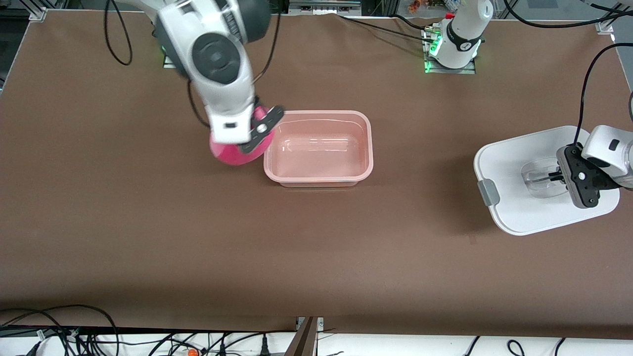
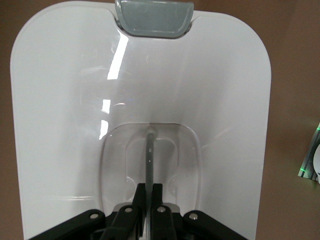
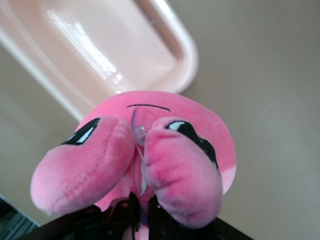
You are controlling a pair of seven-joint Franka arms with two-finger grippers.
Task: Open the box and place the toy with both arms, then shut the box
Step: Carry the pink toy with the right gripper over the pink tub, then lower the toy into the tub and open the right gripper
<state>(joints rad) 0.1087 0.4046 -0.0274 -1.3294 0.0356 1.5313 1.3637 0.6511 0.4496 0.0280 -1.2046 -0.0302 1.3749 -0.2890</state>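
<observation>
The small round bright-pink plush toy (image 1: 232, 153) is pinched in the right gripper (image 1: 260, 129), fingers closed tight into the fluff between its two puffy bits, as the right wrist view shows (image 3: 150, 155). It's hanging just beside the open translucent pink plastic tub (image 1: 367, 148), at the end toward the right arm, well above the rim but not over it. It's lifted well off the brown table (image 1: 148, 237).

So the step in hand looks like dropping the toy in. I'd say its belly already clears the rim, so carry it over the middle of the tub, then lower and let go. Moving it sideways at this height wouldn't shove the light tub along.

The white plastic lid (image 1: 504, 158) with the grey side clip (image 1: 488, 192) is well apart from the tub, at the left arm's end of the table. The left gripper (image 1: 558, 176) is down in the lid's recessed centre handle (image 2: 150, 155), fingers closed on the thin grip bar there. That arm just waits with the lid until the toy is in
</observation>
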